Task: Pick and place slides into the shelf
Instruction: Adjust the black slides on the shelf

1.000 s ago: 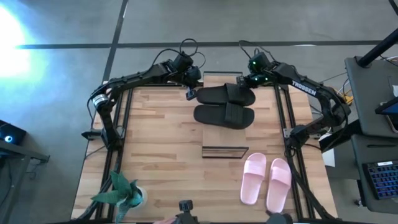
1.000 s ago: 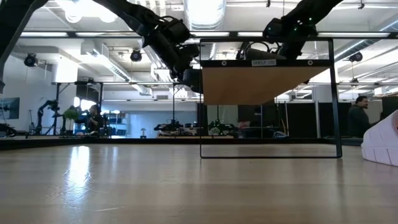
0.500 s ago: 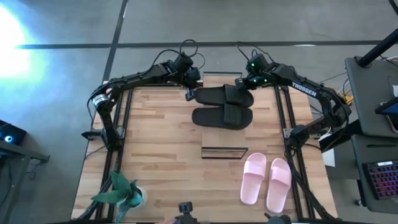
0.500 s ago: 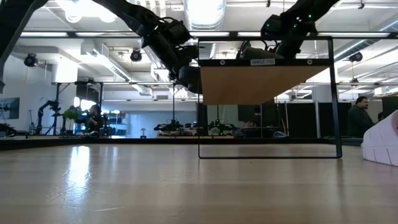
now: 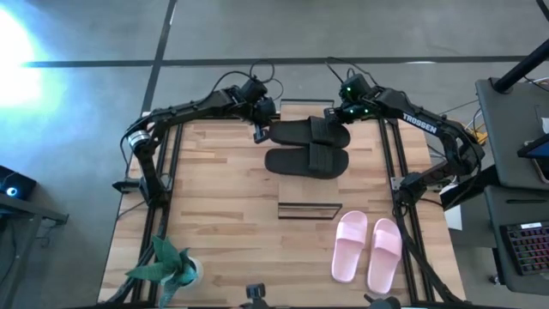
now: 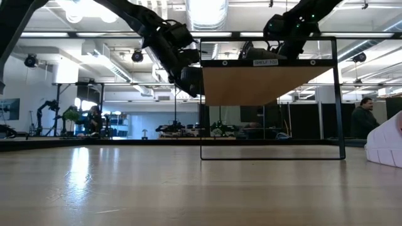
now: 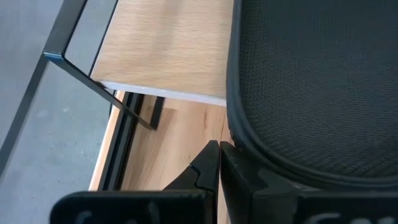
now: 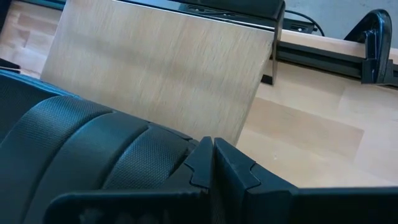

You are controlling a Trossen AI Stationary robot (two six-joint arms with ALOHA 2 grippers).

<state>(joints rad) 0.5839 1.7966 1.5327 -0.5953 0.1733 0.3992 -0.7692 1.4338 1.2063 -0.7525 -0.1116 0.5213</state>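
While both hands are staying closed and empty beside the black slides, the left hand is backing slightly off the shelf, suggesting that pair is placed; the pink slides are waiting near the bench's front edge.

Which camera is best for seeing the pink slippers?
The high view: it shows both pink slides whole, side by side on the table near the right front corner. The low view catches only a pale edge of one at the picture's right side. Neither wrist view shows them.
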